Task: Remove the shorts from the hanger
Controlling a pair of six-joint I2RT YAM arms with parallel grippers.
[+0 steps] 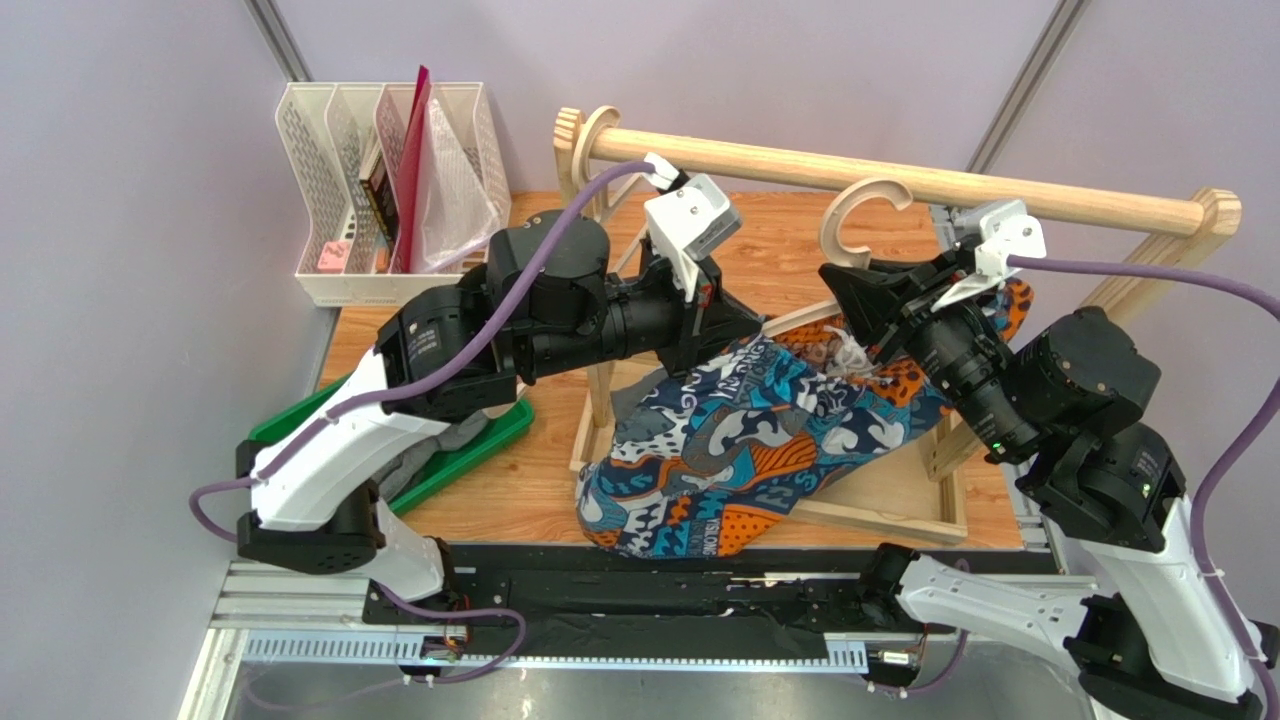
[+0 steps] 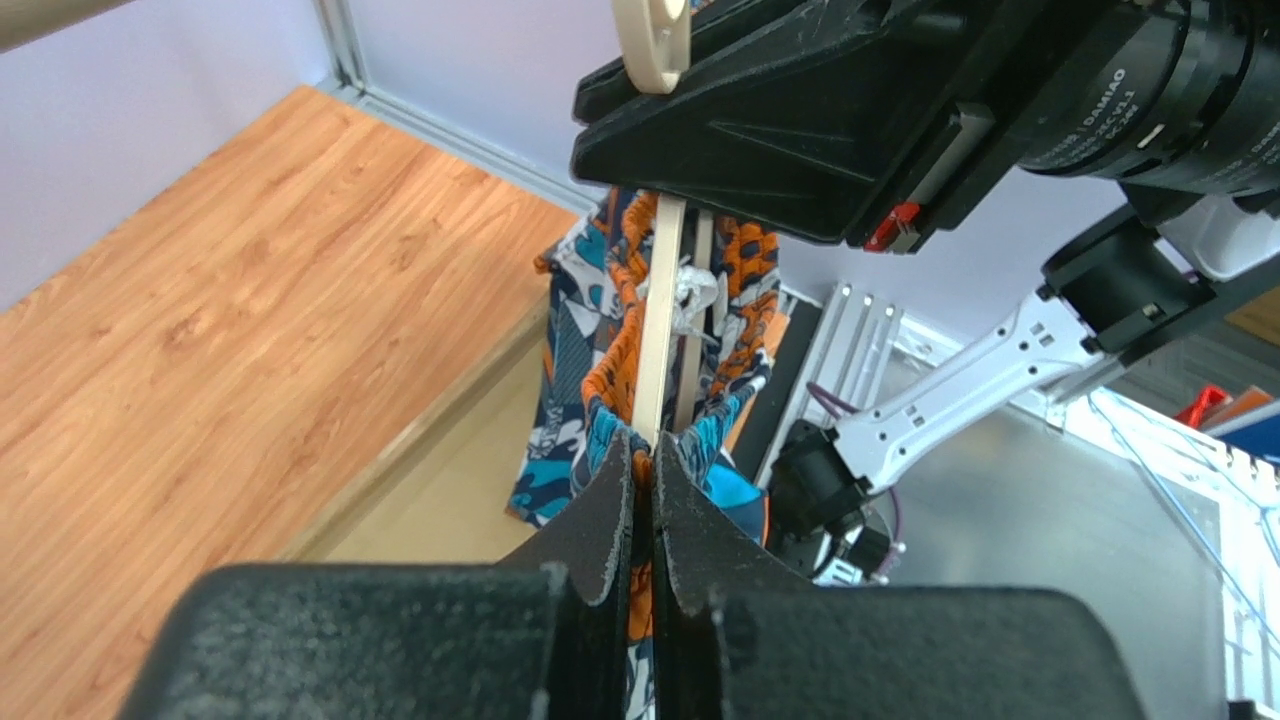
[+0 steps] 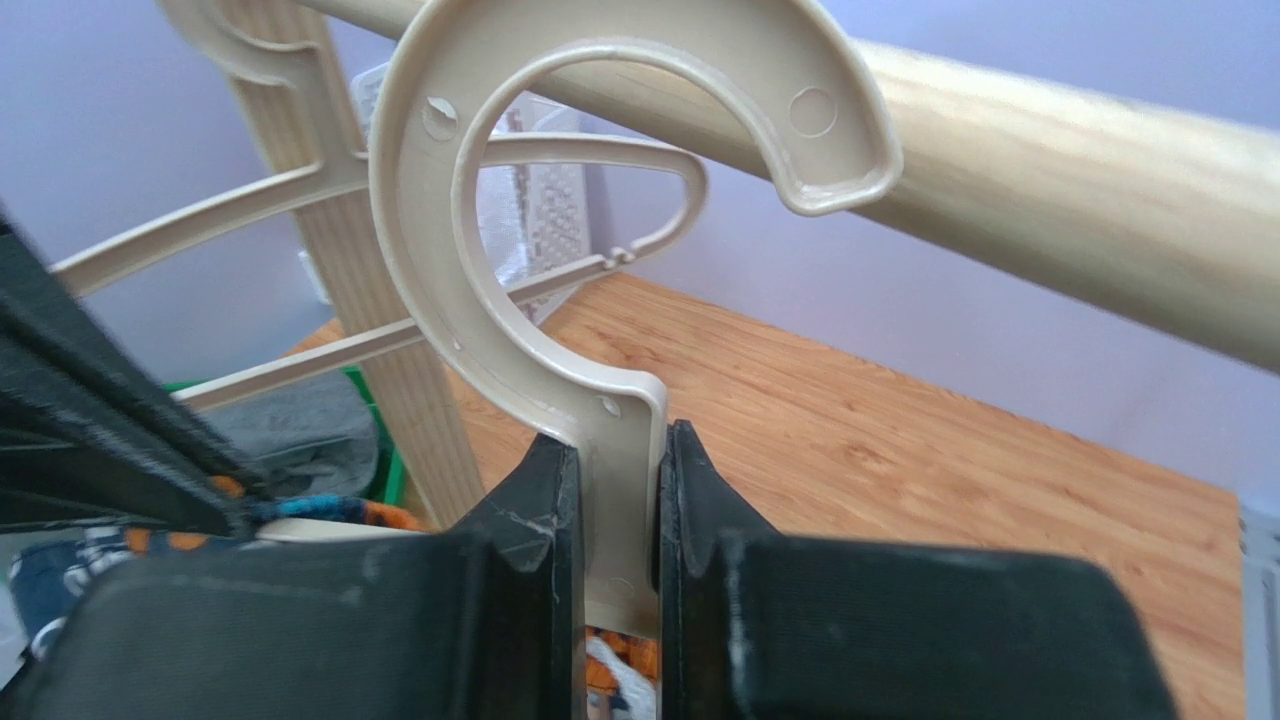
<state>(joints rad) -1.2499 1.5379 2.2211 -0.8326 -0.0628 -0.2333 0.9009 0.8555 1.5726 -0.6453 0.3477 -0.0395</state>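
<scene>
The patterned shorts hang from a beige plastic hanger and drape down to the rack's base. My right gripper is shut on the hanger's neck just below the hook; the right wrist view shows this grip, with the hook off the wooden rail. My left gripper is shut on the shorts' top edge at the hanger's end. In the left wrist view, orange cloth sits between the jaws and the hanger bar runs away from them. The grey shorts lie under my left arm.
The wooden rail spans the back, on a frame whose base lies under the shorts. A green tray holds the grey shorts at left. A white file organizer stands at back left. Part of another beige hanger shows behind.
</scene>
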